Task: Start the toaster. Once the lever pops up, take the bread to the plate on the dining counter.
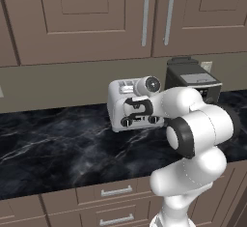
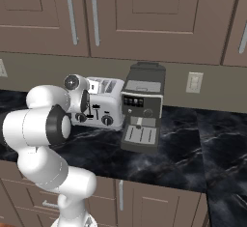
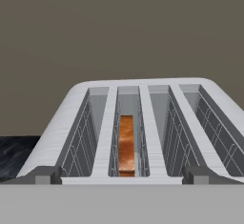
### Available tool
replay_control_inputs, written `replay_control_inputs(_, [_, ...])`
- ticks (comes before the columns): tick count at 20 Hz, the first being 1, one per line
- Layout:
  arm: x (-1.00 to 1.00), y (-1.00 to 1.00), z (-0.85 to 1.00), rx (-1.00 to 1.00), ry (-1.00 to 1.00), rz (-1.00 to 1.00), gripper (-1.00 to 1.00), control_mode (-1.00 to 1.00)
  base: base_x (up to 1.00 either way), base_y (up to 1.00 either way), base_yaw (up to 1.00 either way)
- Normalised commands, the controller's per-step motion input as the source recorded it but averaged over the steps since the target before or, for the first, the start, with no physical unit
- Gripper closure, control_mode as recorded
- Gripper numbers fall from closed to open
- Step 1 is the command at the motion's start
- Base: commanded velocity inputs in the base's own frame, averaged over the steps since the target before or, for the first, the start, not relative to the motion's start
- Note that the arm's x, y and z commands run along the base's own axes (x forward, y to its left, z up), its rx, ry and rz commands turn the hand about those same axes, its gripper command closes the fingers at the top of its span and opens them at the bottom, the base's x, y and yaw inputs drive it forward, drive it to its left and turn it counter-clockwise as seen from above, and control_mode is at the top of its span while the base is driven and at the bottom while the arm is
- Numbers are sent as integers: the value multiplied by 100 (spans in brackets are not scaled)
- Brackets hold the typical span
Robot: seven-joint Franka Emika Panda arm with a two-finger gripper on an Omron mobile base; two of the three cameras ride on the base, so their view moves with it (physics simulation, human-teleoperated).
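The silver-white toaster [image 1: 118, 106] [image 2: 107, 100] [image 3: 147, 123] stands on the black marble kitchen counter [image 1: 58, 144] against the wall. The bread [image 3: 126, 144] sits upright deep in the second slot from the left, its orange-brown crust showing. My gripper [image 3: 121, 176] hovers in front of the toaster's face, below its top edge, open wide, with one dark fingertip [image 3: 45, 174] at each side and nothing between them. In the base views my hand [image 1: 139, 107] [image 2: 84, 103] is right in front of the toaster, covering part of its face. The plate and the dining counter are out of view.
A black coffee machine [image 1: 193, 80] [image 2: 142, 107] stands close to the toaster's right. Brown wall cabinets [image 1: 96, 13] hang above and brown drawers [image 1: 113, 192] run below the counter. A wall socket [image 2: 194, 82] is right of the coffee machine.
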Motion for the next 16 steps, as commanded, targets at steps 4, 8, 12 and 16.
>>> replay_control_inputs(4, [0,0,0,0,0,0,-100,-100,0,0,0])
replay_control_inputs(8, [0,0,0,0,0,0,-100,-100,0,0,0])
replay_control_inputs(12, [0,0,0,0,0,0,-100,-100,0,0,0])
replay_control_inputs(16, [0,0,0,0,0,0,-100,-100,0,0,0])
